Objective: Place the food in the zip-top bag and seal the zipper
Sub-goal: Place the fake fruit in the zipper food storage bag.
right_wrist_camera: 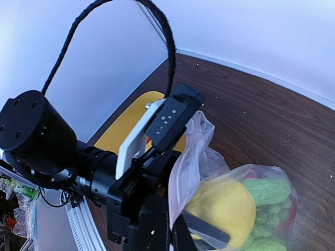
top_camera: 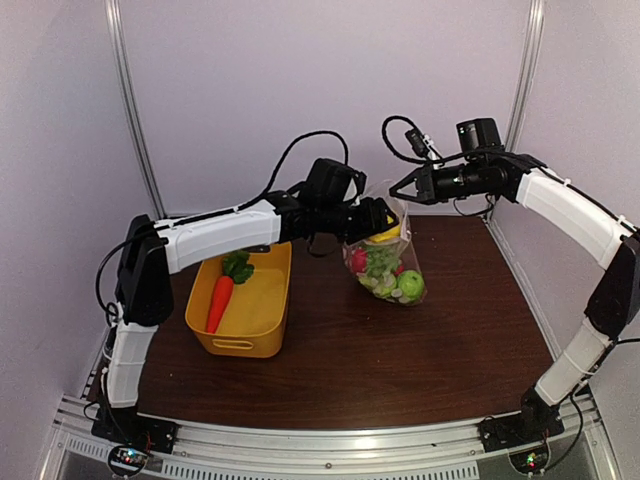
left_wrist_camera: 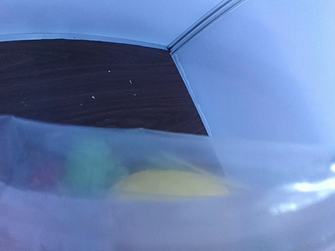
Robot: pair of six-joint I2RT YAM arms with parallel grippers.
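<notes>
The clear zip-top bag (top_camera: 385,265) hangs upright at the table's middle back. It holds a yellow lemon (top_camera: 385,237), a green apple (top_camera: 410,285), a red piece and pale green pieces. My left gripper (top_camera: 385,217) is partly open at the bag's mouth edge. In the left wrist view the film (left_wrist_camera: 157,219) covers my fingers, with the lemon (left_wrist_camera: 172,183) blurred behind. My right gripper (top_camera: 394,187) is just above it, pinching the same edge (right_wrist_camera: 180,230). The lemon (right_wrist_camera: 225,206) sits right under that edge. The orange carrot (top_camera: 218,300) lies in the yellow basket (top_camera: 235,345).
The yellow basket stands on the left of the dark wooden table (top_camera: 400,360) and shows behind the left wrist (right_wrist_camera: 131,120). White walls close the back and sides. The left arm's wrist camera (right_wrist_camera: 172,112) and cable are close in front of the right wrist.
</notes>
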